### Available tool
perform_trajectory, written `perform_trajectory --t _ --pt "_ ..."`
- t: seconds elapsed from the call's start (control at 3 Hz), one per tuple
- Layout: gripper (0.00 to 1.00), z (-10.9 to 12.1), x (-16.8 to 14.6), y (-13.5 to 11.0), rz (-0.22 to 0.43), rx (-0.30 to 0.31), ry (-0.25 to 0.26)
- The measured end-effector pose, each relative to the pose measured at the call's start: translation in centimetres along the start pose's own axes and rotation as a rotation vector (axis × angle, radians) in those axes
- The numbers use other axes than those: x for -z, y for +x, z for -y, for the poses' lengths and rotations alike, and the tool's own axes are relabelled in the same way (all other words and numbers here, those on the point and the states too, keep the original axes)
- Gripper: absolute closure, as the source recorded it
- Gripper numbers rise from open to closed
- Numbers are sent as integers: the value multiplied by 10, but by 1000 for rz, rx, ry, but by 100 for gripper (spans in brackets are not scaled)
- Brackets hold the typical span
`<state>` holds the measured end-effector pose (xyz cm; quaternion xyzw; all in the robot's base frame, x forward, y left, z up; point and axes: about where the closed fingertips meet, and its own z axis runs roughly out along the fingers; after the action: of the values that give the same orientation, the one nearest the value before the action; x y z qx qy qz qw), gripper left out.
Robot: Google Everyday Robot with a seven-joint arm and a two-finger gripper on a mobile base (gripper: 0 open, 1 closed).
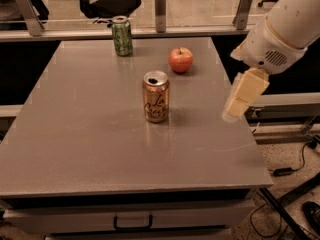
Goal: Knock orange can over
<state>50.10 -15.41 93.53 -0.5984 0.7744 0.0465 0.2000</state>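
The orange can (156, 96), shiny copper with dark "La Croix" lettering and a silver top, stands upright near the middle of the grey table (90, 134). My gripper (242, 96) hangs from the white arm (285, 29) above the table's right side. It is to the right of the can, well apart from it, and holds nothing that I can see.
A green can (122, 35) stands upright at the table's back edge. A round red apple (180, 59) lies behind and right of the orange can. A glass-and-post railing (160, 4) runs behind the table. Cables (295, 169) lie on the floor at right.
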Motion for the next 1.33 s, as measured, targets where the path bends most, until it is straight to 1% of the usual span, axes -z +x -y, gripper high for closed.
perform_trajectory --t 0.33,0.67,1.0,1.33 --pt "0 8 -25 -33 98 19 -32" --pt "0 12 -47 -67 172 59 -57" --pt "0 14 -63 -89 207 87 -80" --pt "0 9 -78 -110 240 115 -117"
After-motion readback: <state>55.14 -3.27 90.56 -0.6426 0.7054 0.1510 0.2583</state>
